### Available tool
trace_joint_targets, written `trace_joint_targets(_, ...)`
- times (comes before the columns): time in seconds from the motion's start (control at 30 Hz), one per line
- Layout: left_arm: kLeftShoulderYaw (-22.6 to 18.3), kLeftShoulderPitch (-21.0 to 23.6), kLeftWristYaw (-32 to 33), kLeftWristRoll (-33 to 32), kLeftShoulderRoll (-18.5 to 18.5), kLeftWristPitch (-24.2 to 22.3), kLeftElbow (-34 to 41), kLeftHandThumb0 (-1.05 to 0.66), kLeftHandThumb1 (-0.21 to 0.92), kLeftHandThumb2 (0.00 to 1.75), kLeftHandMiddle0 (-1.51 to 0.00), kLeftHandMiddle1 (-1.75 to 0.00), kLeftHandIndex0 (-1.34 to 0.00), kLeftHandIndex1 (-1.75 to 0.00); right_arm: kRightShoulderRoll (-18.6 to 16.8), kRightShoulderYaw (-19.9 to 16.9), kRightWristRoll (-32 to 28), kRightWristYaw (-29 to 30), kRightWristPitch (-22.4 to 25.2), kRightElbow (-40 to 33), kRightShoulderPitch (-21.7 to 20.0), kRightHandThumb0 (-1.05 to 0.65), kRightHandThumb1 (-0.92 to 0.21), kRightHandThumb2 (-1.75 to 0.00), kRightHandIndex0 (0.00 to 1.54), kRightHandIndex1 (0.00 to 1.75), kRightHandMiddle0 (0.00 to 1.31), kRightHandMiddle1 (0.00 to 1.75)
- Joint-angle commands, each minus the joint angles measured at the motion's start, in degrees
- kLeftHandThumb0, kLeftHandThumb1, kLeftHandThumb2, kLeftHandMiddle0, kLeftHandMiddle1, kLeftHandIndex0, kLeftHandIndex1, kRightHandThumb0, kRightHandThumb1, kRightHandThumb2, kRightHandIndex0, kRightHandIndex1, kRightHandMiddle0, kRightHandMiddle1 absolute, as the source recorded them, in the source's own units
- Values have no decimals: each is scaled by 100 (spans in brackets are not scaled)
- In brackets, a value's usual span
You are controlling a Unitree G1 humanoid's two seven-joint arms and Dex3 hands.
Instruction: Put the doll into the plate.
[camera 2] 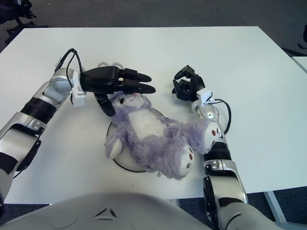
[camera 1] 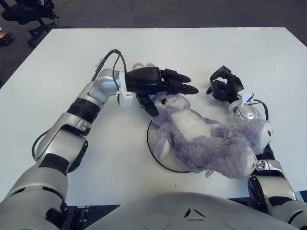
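A purple plush doll (camera 1: 201, 141) with a white belly lies on its back across the white plate (camera 1: 152, 146), which has a dark rim. Its head points to the far left and its legs hang over the plate's right near edge, against my right forearm. My left hand (camera 1: 163, 88) is over the doll's head, fingers stretched straight to the right and thumb down by the left of the head. The doll's ears (camera 1: 142, 65) show behind it. My right hand (camera 1: 224, 85), fingers curled and holding nothing, is to the right of the doll's head, apart from it.
The white table (camera 1: 216, 48) spreads wide around the plate. A black chair base (camera 1: 29, 14) stands on the dark floor beyond the far left corner. A black cable (camera 1: 111, 55) loops over my left wrist.
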State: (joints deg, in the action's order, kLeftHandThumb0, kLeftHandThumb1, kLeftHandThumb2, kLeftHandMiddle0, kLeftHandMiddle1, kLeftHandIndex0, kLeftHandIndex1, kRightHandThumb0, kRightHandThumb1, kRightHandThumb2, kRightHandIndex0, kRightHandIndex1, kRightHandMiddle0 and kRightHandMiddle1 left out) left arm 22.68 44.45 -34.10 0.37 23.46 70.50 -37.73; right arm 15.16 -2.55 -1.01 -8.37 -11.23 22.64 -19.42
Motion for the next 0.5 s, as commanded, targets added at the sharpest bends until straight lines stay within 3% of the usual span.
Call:
trace_joint_targets(0.0, -69, 4, -120, -335, -69, 38, -208, -82, 92, 82, -31, 0, -27, -2, 35, 78, 174, -33, 195, 220, 160, -39, -66, -85, 86, 175, 37, 173)
trace_joint_targets(0.2, -85, 28, -269, -464, -104, 85, -287, -82, 92, 83, -31, 0, -27, -2, 37, 80, 172, -32, 191, 224, 158, -39, -66, -85, 86, 175, 37, 173)
trace_joint_targets(0.27, -301, -13, -1203, -1912, -252, -1259, -75, -81, 92, 85, -28, 0, -28, -2, 15, 62, 125, -56, 173, 276, 135, -39, -66, -85, 86, 175, 37, 173)
trace_joint_targets(0.33, -530, -33, -1735, -2797, -369, -2146, 104, -81, 92, 88, -25, 0, -29, -3, 6, 51, 93, -79, 163, 308, 122, -39, -66, -85, 86, 175, 37, 173)
trace_joint_targets(0.47, -790, -20, -1993, -3095, -446, -2550, 172, -81, 92, 89, -24, 0, -30, -3, 7, 44, 79, -97, 146, 339, 112, -39, -66, -85, 86, 175, 37, 174)
